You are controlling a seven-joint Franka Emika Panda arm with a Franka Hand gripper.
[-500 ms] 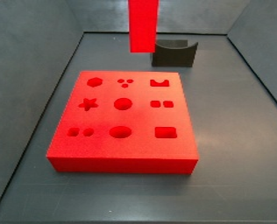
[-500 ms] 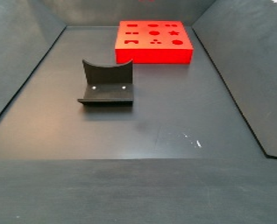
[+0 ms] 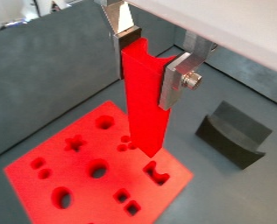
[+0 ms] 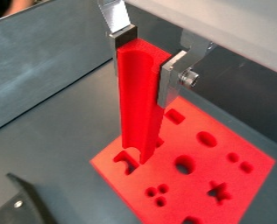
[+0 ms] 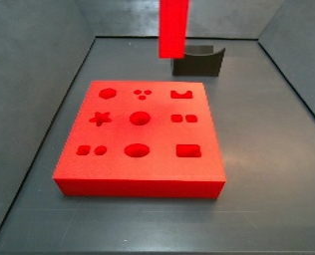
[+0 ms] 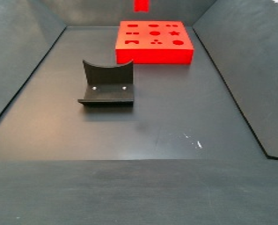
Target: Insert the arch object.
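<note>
My gripper [image 3: 149, 66] is shut on the arch object [image 3: 144, 105], a long bright red bar that hangs upright between the silver fingers [image 3: 176, 80]. It also shows in a wrist view [image 4: 135, 105], where the gripper [image 4: 147, 61] clamps its upper end. The bar's lower end hovers above the flat red board [image 3: 71, 179], close to the arch-shaped cutout [image 3: 159, 172]. In a side view the bar [image 5: 175, 28] hangs above the board's [image 5: 141, 139] far edge, with the gripper out of frame. Only its tip [image 6: 142, 4] shows in a side view.
The dark fixture [image 5: 197, 62] with a curved notch stands on the grey floor behind the board; it also shows in a side view [image 6: 106, 83] and in a wrist view [image 3: 235, 133]. Grey walls [image 5: 47, 60] enclose the floor. The board [image 6: 153, 42] has several shape cutouts.
The held bar has shifted sideways, to the right in a side view, toward the board's arch cutout side. Its tip now shows more in the other side view.
</note>
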